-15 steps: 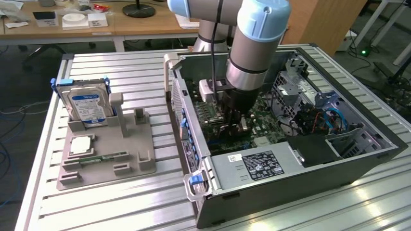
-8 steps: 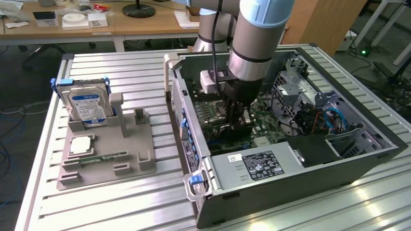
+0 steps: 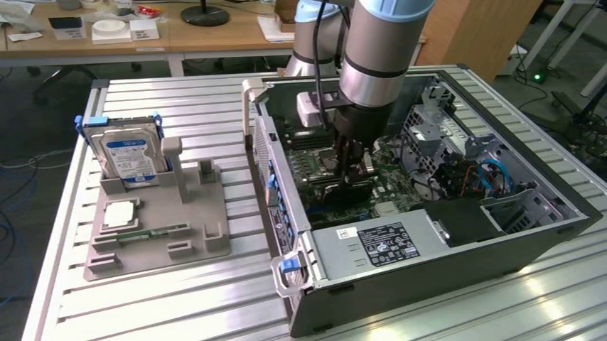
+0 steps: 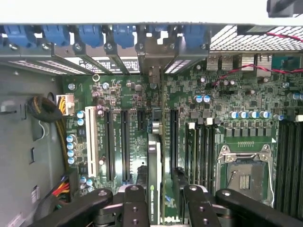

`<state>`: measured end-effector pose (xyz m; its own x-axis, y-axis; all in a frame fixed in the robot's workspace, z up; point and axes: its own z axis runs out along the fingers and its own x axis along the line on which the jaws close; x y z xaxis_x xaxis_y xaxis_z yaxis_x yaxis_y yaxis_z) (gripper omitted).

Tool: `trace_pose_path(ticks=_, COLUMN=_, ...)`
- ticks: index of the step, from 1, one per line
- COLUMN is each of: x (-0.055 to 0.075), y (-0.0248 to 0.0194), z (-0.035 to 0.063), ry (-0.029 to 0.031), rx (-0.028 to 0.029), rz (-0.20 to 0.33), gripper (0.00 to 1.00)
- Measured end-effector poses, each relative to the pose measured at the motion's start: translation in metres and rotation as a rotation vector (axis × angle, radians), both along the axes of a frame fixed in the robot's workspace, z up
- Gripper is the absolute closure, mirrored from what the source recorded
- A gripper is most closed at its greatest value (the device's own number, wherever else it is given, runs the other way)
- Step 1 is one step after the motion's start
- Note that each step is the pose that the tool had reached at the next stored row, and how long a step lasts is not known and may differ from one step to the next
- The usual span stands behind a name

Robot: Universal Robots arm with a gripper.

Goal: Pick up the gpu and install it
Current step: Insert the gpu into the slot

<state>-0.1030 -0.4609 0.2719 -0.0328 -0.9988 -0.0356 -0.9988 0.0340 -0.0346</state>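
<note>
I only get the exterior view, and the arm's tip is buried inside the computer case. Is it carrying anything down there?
Observer: Yes. In the wrist view the gripper holds the gpu on edge between its fingers.
Operator: Which way does the card point?
Observer: Its far end points toward the case's rear wall, under a row of blue latches.
Operator: What lies beside it?
Observer: Long black slots on one side and a bare processor socket on the other.
</note>
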Motion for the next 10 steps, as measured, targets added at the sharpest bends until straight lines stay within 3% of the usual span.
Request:
trace_pose_path(ticks=2, x=0.0000, y=0.0000, z=0.0000, ry=0.0000, rx=0.0000, rz=0.000, gripper=0.66)
trace_pose_path(ticks=5, x=0.0000, y=0.0000, z=0.0001, ry=0.0000, rx=-0.0001, rz=0.000, gripper=0.84)
trace_pose_path(ticks=7, x=0.0000, y=0.0000, z=0.0001, ry=0.0000, rx=-0.0002, rz=0.000, gripper=0.90)
trace_pose_path(ticks=10, x=0.0000, y=0.0000, z=0.0001, ry=0.0000, rx=-0.0001, rz=0.000, gripper=0.90)
